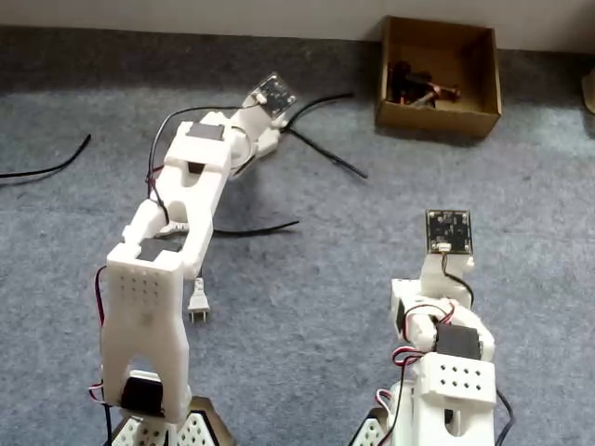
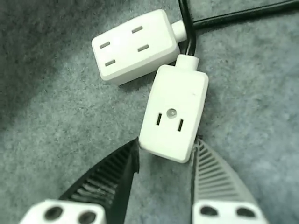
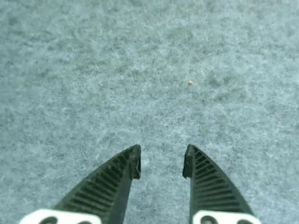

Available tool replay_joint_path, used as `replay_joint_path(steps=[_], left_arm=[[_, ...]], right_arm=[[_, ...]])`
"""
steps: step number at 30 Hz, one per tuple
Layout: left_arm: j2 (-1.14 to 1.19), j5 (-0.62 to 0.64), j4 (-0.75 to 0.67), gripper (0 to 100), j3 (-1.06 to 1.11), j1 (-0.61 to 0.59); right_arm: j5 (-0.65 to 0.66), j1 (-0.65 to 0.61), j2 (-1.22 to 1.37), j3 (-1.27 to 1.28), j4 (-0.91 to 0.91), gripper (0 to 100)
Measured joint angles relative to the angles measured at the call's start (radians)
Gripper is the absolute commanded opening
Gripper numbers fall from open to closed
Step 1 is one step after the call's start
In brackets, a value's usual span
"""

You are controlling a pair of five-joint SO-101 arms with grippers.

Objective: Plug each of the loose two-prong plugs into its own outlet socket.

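Note:
Two white outlet sockets lie on the grey carpet, each on a black cord. The double socket [image 2: 135,44] sits farther off. The single socket [image 2: 174,114] has its near end between the fingertips of my left gripper [image 2: 166,142], which is shut on both its sides. In the high view the left arm [image 1: 200,177] stretches toward the back middle. A loose white two-prong plug [image 1: 198,303] lies beside that arm's base half. My right gripper [image 3: 161,161] hangs open over bare carpet near the front right, nothing between its fingers.
A cardboard box [image 1: 432,119] with small parts stands at the back right. Black cords [image 1: 325,153] cross the carpet near the left gripper, and another cord [image 1: 46,167] lies at the far left. Bare carpet stretches between the two arms.

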Motion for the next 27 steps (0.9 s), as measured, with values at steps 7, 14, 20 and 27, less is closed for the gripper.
replay_joint_path(steps=[7, 14, 20, 27], left_arm=[[0.0, 0.0, 0.015, 7, -0.005, 0.0], [0.0, 0.0, 0.095, 7, -0.028, 0.0], [-0.041, 0.003, 0.203, 7, -0.029, 0.003], [-0.106, 0.061, 0.275, 7, -0.028, 0.028]], right_arm=[[0.0, 0.0, 0.0, 0.0, 0.0, 15.4], [0.0, 0.0, 0.0, 0.0, 0.0, 15.4], [0.0, 0.0, 0.0, 0.0, 0.0, 15.4], [0.0, 0.0, 0.0, 0.0, -0.003, 15.4]])
